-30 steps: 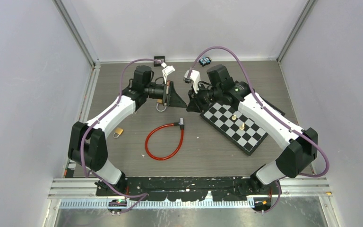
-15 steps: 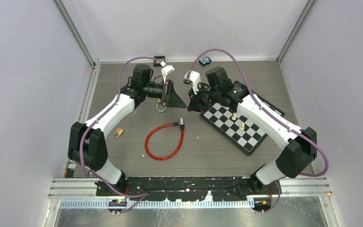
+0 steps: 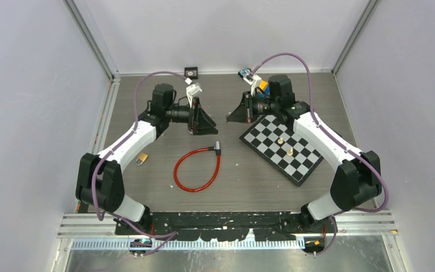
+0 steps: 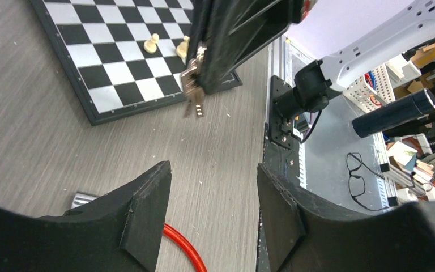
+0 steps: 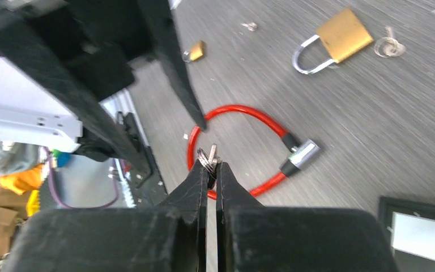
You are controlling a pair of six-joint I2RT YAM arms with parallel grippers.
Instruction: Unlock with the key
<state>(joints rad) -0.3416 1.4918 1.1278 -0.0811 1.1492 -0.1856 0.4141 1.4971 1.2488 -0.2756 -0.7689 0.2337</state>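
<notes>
Key (image 5: 210,152) pinched in right gripper (image 5: 212,165) jaws, up off tabletop (image 5: 402,141) | left gripper (image 4: 212,175) jaws open, empty | brass padlock (image 5: 340,39) + red cable lock (image 5: 299,156) lying there, both look shut | progress: key grabbed, insert + turn not done yet imo | no readable brands/writing afaict

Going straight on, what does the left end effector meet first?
Likely the keys pinched by the right end effector, facing the open left end effector across a gap; depth is unclear.
</notes>
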